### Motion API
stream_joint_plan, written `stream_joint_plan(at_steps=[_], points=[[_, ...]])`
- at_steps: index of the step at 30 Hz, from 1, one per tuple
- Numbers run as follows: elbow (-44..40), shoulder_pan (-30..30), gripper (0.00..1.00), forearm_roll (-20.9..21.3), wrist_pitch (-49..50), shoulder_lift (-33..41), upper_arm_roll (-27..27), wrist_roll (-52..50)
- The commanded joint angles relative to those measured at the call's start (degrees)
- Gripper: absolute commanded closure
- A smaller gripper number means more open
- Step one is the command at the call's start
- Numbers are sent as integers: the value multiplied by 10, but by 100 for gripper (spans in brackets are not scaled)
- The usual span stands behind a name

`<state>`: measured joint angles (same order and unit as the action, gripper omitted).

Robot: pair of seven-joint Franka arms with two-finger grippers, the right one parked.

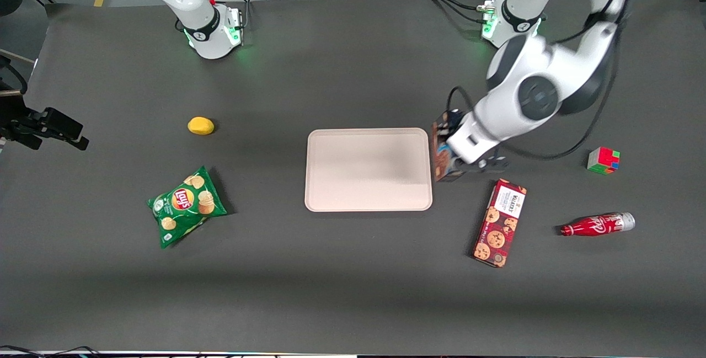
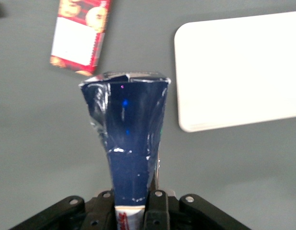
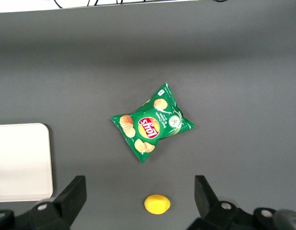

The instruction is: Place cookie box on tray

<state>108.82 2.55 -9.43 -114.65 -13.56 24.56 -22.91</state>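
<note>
**Carton in the Claw, Tray Alongside**

The left arm's gripper is closed on one end of the small navy-blue cardboard cookie box, lifted just beside the edge of the flat pinkish-beige plastic tray toward the working arm's end. The carton looks light but crushable (its walls already pinch inward at the grip), so a gentle hold near the end seems wise. The tray's surface lies open; the long red cookie box sits nearer the camera, apart.

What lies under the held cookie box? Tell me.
Bare dark table beside the tray. The pincer grips the cookie box; the box covers the spot directly beneath.
</note>
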Motion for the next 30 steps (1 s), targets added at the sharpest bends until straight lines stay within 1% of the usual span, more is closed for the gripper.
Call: stream_joint_plan(at_steps=[1,5,9,14,15,16,17,18,19,20,21,26,30], points=[[-17,7,100,31,-50,-67,15,-28],[-2,11,100,62,-105,-103,27,-40],[14,18,100,91,-149,-123,29,-65],[15,19,100,95,-167,-139,35,-69],[15,20,97,96,-167,-139,35,-69],[16,21,87,97,-167,-140,35,-69],[16,22,66,100,-167,-140,35,-69],[15,22,40,107,-166,-141,35,-69],[15,22,21,115,-166,-142,35,-69],[15,22,9,121,-166,-143,35,-69],[13,22,0,123,-166,-145,35,-69],[9,20,0,124,-146,-135,35,-69],[-17,16,0,123,-85,-111,28,-70]])
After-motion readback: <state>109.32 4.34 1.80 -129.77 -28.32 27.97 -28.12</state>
